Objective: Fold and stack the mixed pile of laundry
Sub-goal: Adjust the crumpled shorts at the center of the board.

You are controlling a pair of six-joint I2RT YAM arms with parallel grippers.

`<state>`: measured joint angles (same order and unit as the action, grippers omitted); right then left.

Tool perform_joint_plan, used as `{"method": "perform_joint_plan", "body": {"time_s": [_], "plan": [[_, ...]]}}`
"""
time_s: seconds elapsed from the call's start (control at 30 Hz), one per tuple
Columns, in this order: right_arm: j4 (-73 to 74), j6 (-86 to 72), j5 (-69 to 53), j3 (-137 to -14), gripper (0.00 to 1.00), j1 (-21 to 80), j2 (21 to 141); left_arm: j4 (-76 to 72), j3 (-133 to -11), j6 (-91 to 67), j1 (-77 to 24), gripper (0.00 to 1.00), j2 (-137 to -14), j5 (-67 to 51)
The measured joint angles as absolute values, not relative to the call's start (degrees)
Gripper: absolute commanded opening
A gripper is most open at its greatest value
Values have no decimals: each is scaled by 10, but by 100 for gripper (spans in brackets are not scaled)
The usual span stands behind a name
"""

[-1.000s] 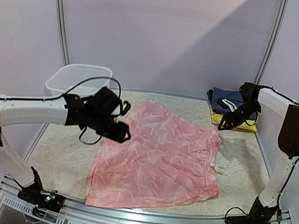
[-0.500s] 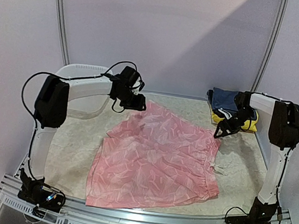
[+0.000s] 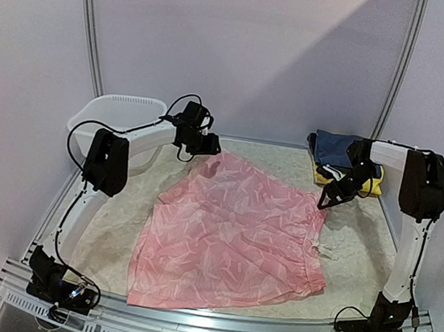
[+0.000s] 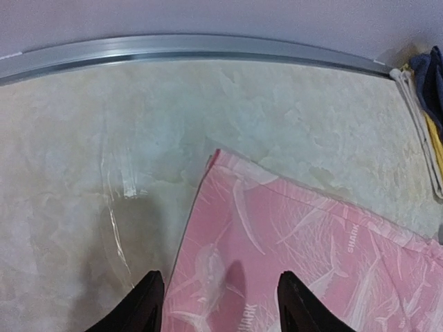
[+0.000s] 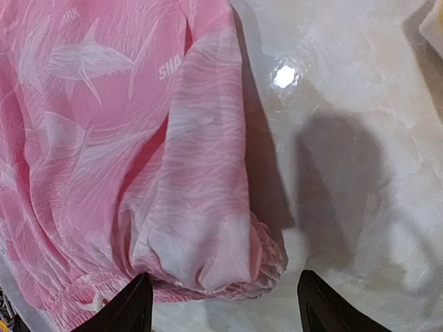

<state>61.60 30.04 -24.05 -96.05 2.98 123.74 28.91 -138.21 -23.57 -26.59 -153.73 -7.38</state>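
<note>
**Both grippers open over the far corners of the pink garment**

The pink garment (image 3: 234,232) lies spread flat across the middle of the table (image 3: 109,225). It is printed with pale sharks (the word "SHARK" is legible in both wrist views). Its near edge runs close to the front rail, and its far left corner points toward the back wall.

The left gripper (image 3: 208,145) hangs over that far left corner. Its arm reaches out beside the white basket (image 3: 119,113), which stands at the table's back left. In the left wrist view its jaws are released: the fingertips (image 4: 149,304) stand well apart, with only flat cloth below them and nothing pinched.

The right gripper (image 3: 328,200) is at the garment's far right side, above the gathered, elastic edge. Its jaws are also spread wide and hold nothing. In the right wrist view the bunched hem lies just ahead of the fingertips (image 5: 135,304), and I cannot tell whether they touch it.

At the back right corner a folded navy garment (image 3: 334,147) rests on a yellow garment (image 3: 372,187). The stack is near the pink cloth but apart from it
</note>
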Motion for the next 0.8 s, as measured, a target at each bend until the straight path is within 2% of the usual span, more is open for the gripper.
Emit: {"method": "perform_joint_plan", "body": {"time_s": [0.07,0.1,0.13,0.17,0.33,0.5,0.67,0.8], "plan": [[609,298,-239,-939,74,30,1228,264,-1328,-236,-266,58,-1515,-72],[609,296,-239,-924,88,30,1218,258,-1298,-231,-266,59,-1500,-70],[609,296,-238,-908,98,30,1202,255,-1258,-223,-266,59,-1479,-67],[609,293,-239,-891,99,30,1182,258,-1228,-214,-268,59,-1458,-65],[607,310,-246,-824,99,42,1023,283,-1147,-160,-292,59,-1326,-53],[599,378,-238,-708,99,143,883,277,-1051,-128,-360,58,-1153,-45],[625,453,-233,-596,98,242,866,255,-916,-138,-429,54,-1060,-66],[644,510,-225,-548,95,288,825,257,-797,-155,-454,52,-1051,-72]]}}
